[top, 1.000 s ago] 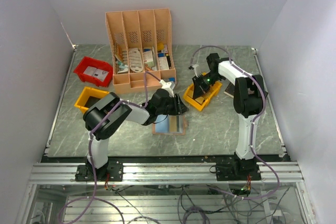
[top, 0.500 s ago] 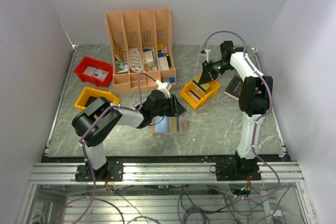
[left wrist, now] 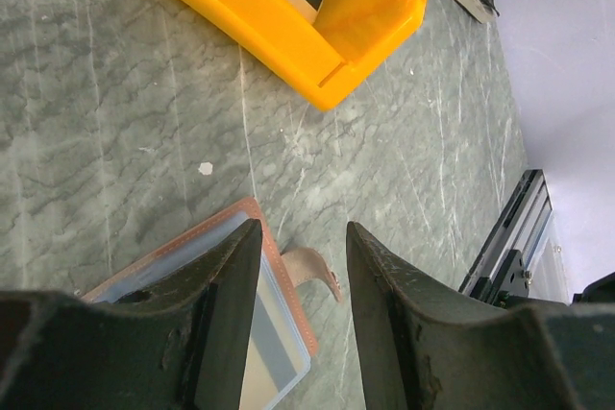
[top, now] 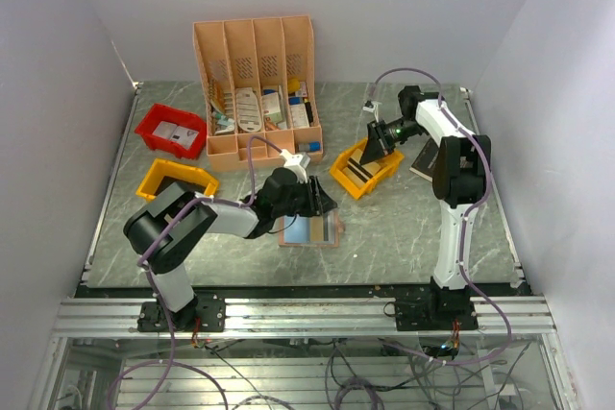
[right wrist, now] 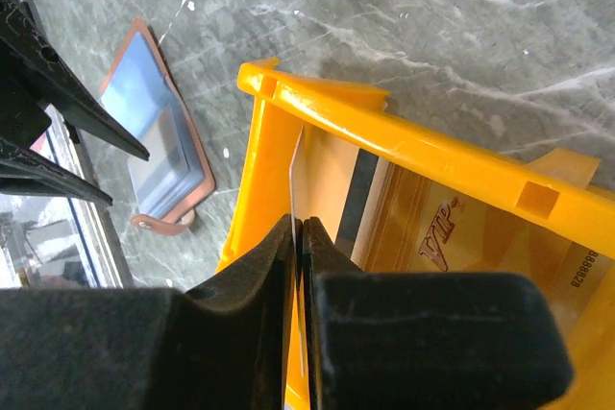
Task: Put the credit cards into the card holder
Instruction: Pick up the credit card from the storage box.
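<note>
The card holder [top: 309, 230] lies open on the table, tan with pale blue pockets, its strap [left wrist: 312, 264] sticking out at one side. My left gripper [top: 322, 204] hovers open at the holder's far edge; one finger [left wrist: 226, 314] is over the card holder [left wrist: 207, 228], the other over bare table. My right gripper [top: 373, 148] is shut on a thin pale credit card [right wrist: 295, 175], held edge-on above the yellow bin [top: 365, 172]. More credit cards [right wrist: 360, 208] with black stripes lie in that yellow bin [right wrist: 384, 132]. The right wrist view also shows the card holder [right wrist: 159, 136].
A peach slotted organiser [top: 255, 84] stands at the back. A red bin [top: 171, 130] and a second yellow bin [top: 176, 180] sit at the left. A black book [top: 428, 158] lies right of the card bin. Walls close in on both sides.
My right arm swung back and to the right, and its gripper rose a little over the yellow bin with the card. My left arm's elbow dropped leftward; its gripper stayed at the holder.
</note>
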Tool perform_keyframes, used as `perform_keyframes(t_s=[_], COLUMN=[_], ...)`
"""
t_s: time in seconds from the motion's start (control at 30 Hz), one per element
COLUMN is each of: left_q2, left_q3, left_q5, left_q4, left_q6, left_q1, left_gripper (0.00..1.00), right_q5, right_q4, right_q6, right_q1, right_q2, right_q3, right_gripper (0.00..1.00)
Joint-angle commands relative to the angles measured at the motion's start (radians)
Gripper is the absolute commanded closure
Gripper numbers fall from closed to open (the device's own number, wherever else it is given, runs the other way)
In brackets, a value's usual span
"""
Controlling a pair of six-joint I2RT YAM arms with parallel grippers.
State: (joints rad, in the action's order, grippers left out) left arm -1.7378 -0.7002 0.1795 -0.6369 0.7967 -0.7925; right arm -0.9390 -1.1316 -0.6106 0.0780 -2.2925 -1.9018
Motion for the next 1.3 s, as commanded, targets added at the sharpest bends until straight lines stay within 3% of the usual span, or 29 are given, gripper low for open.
perform_keyframes(t_s=[0.0, 0.17, 0.53, 0.83, 0.93, 1.27], left_q2=[0.025, 0.028, 0.030, 0.062, 0.077, 0.087], left_q3=[0.021, 0.028, 0.031, 0.043, 0.047, 0.066], left_q5=[-0.021, -0.023, -0.022, -0.035, -0.040, -0.040], left_q4=[-0.013, -0.018, -0.017, -0.007, 0.005, -0.004], left_q6=[-0.011, -0.005, -0.005, -0.012, -0.018, -0.014], left_q1=[0.006, 0.007, 0.008, 0.009, 0.010, 0.017], left_gripper=[0.48, 0.48, 0.48, 0.48, 0.48, 0.48], right_q5=[-0.036, -0.033, 0.015, 0.017, 0.010, -0.024], right_q4=[-0.022, -0.017, 0.039, 0.044, 0.038, 0.034], right_q6=[-0.020, -0.021, -0.011, -0.030, -0.031, -0.022], right_q1=[-0.002, -0.002, 0.010, 0.033, 0.043, 0.065], right_q2=[-0.016, -0.014, 0.017, 0.031, 0.028, 0.027], right_q3=[0.013, 0.023, 0.084, 0.094, 0.092, 0.098], right_gripper=[0.91, 0.89, 1.00, 1.00, 0.94, 0.88])
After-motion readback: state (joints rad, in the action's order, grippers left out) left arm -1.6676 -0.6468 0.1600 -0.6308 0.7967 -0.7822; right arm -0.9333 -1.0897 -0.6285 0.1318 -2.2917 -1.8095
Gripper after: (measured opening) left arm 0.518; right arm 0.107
